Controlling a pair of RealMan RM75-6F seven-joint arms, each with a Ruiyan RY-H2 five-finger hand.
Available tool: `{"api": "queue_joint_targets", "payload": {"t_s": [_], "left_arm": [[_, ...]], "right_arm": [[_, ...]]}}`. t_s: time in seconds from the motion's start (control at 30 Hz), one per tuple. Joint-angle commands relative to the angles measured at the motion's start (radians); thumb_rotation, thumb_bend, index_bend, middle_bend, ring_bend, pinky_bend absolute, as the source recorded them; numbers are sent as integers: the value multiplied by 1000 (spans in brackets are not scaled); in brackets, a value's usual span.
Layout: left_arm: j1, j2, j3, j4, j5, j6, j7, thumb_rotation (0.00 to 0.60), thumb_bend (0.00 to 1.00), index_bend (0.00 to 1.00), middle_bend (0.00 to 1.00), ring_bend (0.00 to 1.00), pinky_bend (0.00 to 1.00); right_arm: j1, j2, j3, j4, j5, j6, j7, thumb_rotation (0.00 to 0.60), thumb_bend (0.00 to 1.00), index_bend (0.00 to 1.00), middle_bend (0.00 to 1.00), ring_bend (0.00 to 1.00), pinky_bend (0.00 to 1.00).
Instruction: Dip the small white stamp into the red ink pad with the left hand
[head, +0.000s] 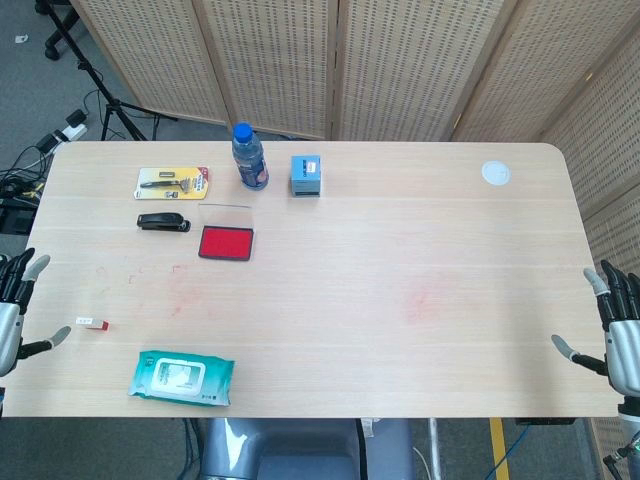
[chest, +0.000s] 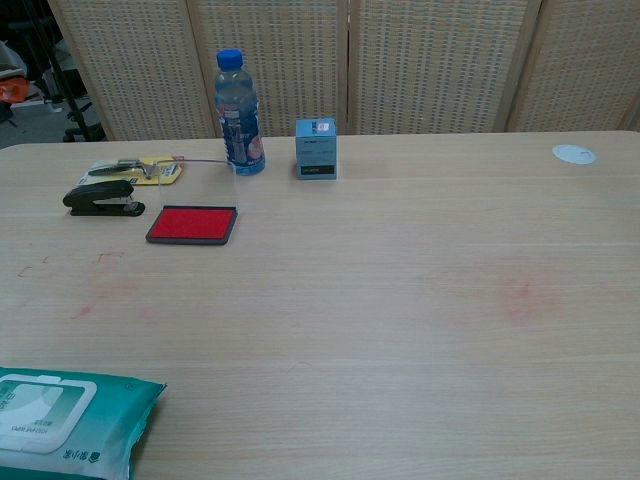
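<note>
Lying uncovered, red ink pad (head: 226, 243); left hand (head: 14, 310) and right hand (head: 618, 338) seemingly spread wide, empty.

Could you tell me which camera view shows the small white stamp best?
The head view: the stamp lies in full sight near the table's left edge, beside the left hand, apart from the ink pad. The chest view does not show it at all.
</note>
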Motion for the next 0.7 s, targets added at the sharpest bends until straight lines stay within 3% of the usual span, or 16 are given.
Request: {"api": "queue_joint_targets", "payload": {"t_s": [0.03,0.37,0.4,0.47,0.5,0.53,0.6,0.7], "left_arm": [[0,2,2,0,-3,-6,-7,600,25,0,0,0,0],[-7,4,14,4,12,-26,-17,600,26,0,0,0,0],[-12,3,18,9,17,-36,-23,600,27,0,56,25,0],[-19,-1,20,19,18,-50,-30,600,32,0,365,282,106],[-23,-5,18,27,14,-57,-32,600,38,0,608,520,289],[-26,-10,16,34,6,-66,-35,600,46,0,787,739,515],[-37,-17,16,43,-11,-99,-51,600,65,0,944,938,790],[-58,-14,25,58,-22,-158,-60,600,114,3,1000,1000,906]], "right_arm": [[3,8,5,-12,26,-24,-3,600,53,0,0,0,0],[-1,11,1,-25,6,-7,19,600,53,0,0,0,0],[-1,10,0,-25,3,-7,19,600,53,0,0,0,0],[1,10,-1,-26,2,-9,18,600,53,0,0,0,0],[1,10,-2,-26,1,-11,17,600,53,0,0,0,0],[1,10,-2,-27,1,-11,17,600,53,0,0,0,0],[2,8,-3,-26,0,-12,13,600,53,0,0,0,0],[3,6,-5,-25,0,-16,10,600,53,0,0,0,0]]}}
